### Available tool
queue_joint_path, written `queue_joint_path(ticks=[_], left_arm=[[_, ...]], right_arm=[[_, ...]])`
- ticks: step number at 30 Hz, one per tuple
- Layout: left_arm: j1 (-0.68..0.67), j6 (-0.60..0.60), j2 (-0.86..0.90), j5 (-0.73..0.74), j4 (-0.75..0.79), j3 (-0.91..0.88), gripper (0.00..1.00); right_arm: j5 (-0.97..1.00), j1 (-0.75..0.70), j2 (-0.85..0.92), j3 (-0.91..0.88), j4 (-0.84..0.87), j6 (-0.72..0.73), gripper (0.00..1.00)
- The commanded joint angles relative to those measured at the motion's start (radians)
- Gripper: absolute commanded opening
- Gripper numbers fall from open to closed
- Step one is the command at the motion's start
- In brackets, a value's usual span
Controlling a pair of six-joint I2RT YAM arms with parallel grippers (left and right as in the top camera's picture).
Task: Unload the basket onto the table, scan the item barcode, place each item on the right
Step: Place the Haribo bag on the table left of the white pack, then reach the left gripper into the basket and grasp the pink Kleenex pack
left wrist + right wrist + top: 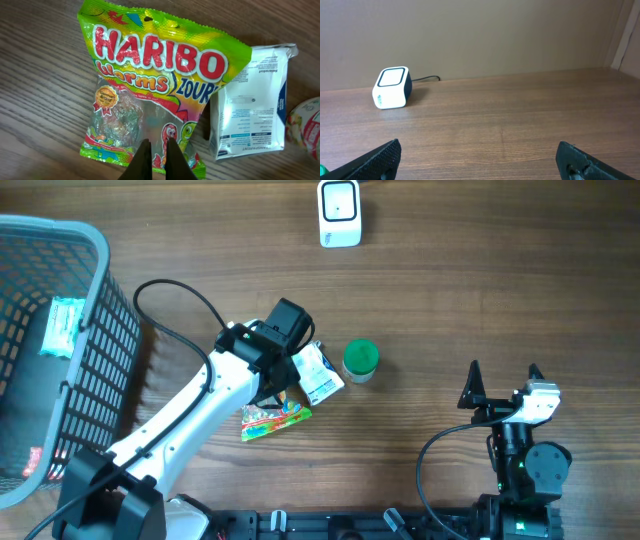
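A green Haribo Worms sweet bag [155, 75] lies flat on the wooden table, its lower end under my left gripper [158, 146]. That gripper is shut, its two black fingers almost touching over the bag's bottom edge; whether they pinch the foil does not show. From overhead the bag [275, 418] pokes out below the left wrist. The white barcode scanner [339, 212] stands at the table's far edge, also seen by the right wrist [392, 88]. My right gripper [503, 375] is wide open and holds nothing [477, 147], well right of the bag.
A white and blue carton [252, 100] lies right of the bag, touching its edge. A green-lidded jar [360, 360] stands just beyond it. A grey mesh basket [100, 310] at the left holds a teal packet [65, 327].
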Motion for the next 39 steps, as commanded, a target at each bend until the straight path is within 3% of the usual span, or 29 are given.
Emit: queue_joint_path(ticks=[1, 4, 7, 11, 14, 16, 17, 18, 20, 22, 26, 30, 35, 39], left_arm=[[-0.002, -0.061, 0.002, 0.026, 0.113, -0.081, 0.04], [-0.002, -0.069, 0.003, 0.136, 0.254, -0.207, 0.04], [-0.002, -0.166, 0.003, 0.141, 0.283, -0.314, 0.04], [-0.002, -0.159, 0.0, 0.145, 0.312, -0.343, 0.04], [-0.002, -0.031, -0.064, 0.133, 0.288, -0.269, 0.04], [-0.002, 0.043, -0.162, 0.005, 0.203, -0.109, 0.04], [-0.002, 0.06, -0.195, -0.056, 0.174, -0.044, 0.13], [-0.001, 0.069, -0.224, -0.125, 0.148, 0.022, 0.28], [0.016, 0.149, -0.271, -0.211, 0.143, 0.137, 1.0], [0.055, 0.22, -0.298, -0.23, 0.142, 0.219, 1.0], [0.269, 0.278, -0.335, -0.257, 0.101, 0.377, 1.0], [0.637, 0.066, -0.354, -0.245, 0.053, 0.466, 1.0], [1.151, -0.006, -0.302, 0.074, -0.011, 0.468, 1.0], [1.36, -0.058, -0.191, 0.101, -0.108, 0.468, 1.0]], right_arm=[[-0.007, 0.003, -0.006, -0.001, 0.002, -0.012, 1.0], [-0.007, 0.003, -0.006, -0.001, 0.002, -0.012, 1.0], [-0.007, 0.003, -0.006, -0.001, 0.002, -0.012, 1.0], [-0.007, 0.003, -0.006, -0.001, 0.002, -0.012, 1.0], [-0.007, 0.003, -0.006, -0.001, 0.002, -0.012, 1.0], [-0.007, 0.003, -0.006, -0.001, 0.002, -0.012, 1.0], [-0.007, 0.003, -0.006, -0.001, 0.002, -0.012, 1.0], [-0.007, 0.003, -0.006, -0.001, 0.002, -0.012, 1.0], [-0.007, 0.003, -0.006, -0.001, 0.002, -0.012, 1.0], [-0.007, 0.003, -0.006, -0.001, 0.002, -0.012, 1.0], [-0.007, 0.003, -0.006, -0.001, 0.002, -0.012, 1.0], [-0.007, 0.003, -0.006, -0.001, 0.002, -0.012, 1.0], [-0.007, 0.003, -0.006, -0.001, 0.002, -0.012, 1.0], [-0.007, 0.003, -0.006, -0.001, 0.002, -0.012, 1.0]])
